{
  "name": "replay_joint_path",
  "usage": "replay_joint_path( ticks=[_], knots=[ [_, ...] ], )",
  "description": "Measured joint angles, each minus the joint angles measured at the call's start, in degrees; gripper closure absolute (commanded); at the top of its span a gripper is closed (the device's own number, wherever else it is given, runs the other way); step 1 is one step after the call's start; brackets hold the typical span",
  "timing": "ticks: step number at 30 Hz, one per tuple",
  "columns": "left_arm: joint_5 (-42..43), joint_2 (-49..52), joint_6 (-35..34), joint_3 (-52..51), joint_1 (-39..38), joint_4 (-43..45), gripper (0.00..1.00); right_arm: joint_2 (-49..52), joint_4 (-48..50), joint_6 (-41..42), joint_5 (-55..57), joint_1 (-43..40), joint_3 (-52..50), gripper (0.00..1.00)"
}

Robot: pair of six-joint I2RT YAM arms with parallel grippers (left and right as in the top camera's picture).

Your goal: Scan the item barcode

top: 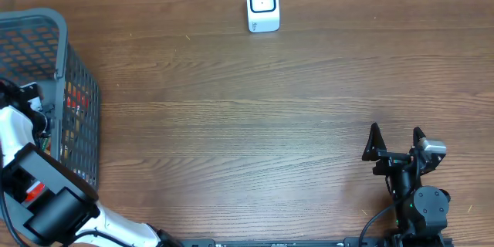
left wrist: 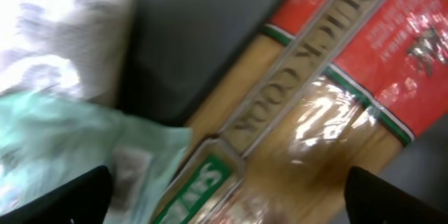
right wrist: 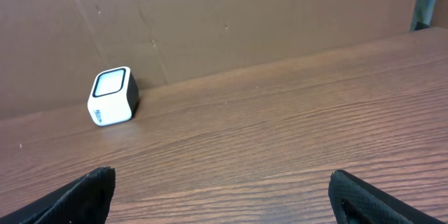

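Left gripper [left wrist: 231, 206]: two fingers spread wide with nothing gripped, poised above one pasta packet [left wrist: 336, 105] with a red label, inside the one grey basket [top: 38, 27] at the left edge of the table [top: 231, 123]. Contact with the packet cannot be determined. Left of the packet lie one white package [left wrist: 63, 28] and one pale green bag [left wrist: 70, 140].

Right gripper [top: 397, 143]: two fingers fully apart and empty, over bare wood at the near right. One white scanner [top: 262, 5] stands at the far edge, well apart from both grippers.
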Motion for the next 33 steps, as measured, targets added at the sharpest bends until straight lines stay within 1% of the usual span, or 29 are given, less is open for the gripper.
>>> replay_joint_path(
  ticks=[3, 7, 11, 13, 16, 17, 20, 22, 23, 26, 33],
  knots=[
    [1.97, 1.18, 3.06, 0.00, -0.15, 0.11, 0.12, 0.00, 0.02, 0.04, 0.02, 0.00, 0.00, 0.00],
    [3.45, 2.97, 5.07, 0.00, -1.44, 2.25, 0.15, 0.00, 0.02, 0.02, 0.00, 0.00, 0.00, 0.00],
    [4.31, 5.20, 6.29, 0.09, -3.67, 5.42, 0.21, 0.00, 0.02, 0.04, 0.02, 0.00, 0.00, 0.00],
    [4.33, 5.73, 6.34, 0.35, -4.96, 6.56, 0.27, 0.00, 0.00, 0.04, 0.00, 0.00, 0.00, 0.00],
    [3.65, 6.82, 6.29, 1.31, -6.75, 8.04, 0.40, 0.00, -0.02, 0.04, 0.04, 0.00, 0.00, 0.00],
    [3.19, 7.10, 6.25, 1.66, -7.26, 8.39, 0.46, 0.00, 0.02, 0.02, 0.02, 0.00, 0.00, 0.00],
    [1.29, 7.85, 4.24, 2.14, -7.96, 10.36, 0.71, 0.00, 0.00, 0.02, 0.00, 0.00, 0.00, 0.00],
    [-0.20, 8.17, 2.69, 2.32, -8.15, 11.28, 0.92, 0.00, 0.00, 0.04, 0.02, 0.00, 0.00, 0.00],
    [-1.09, 8.17, 2.25, 2.45, -8.20, 11.67, 0.96, 0.00, 0.02, 0.04, 0.02, 0.00, 0.00, 0.00],
    [-3.19, 7.98, 0.46, 3.08, -8.39, 11.58, 0.96, 0.00, 0.00, 0.02, 0.02, 0.00, 0.00, 0.00],
    [-4.31, 8.00, -2.84, 3.17, -8.41, 11.37, 0.96, 0.00, 0.02, 0.04, 0.02, 0.00, 0.00, 0.00]
  ],
)
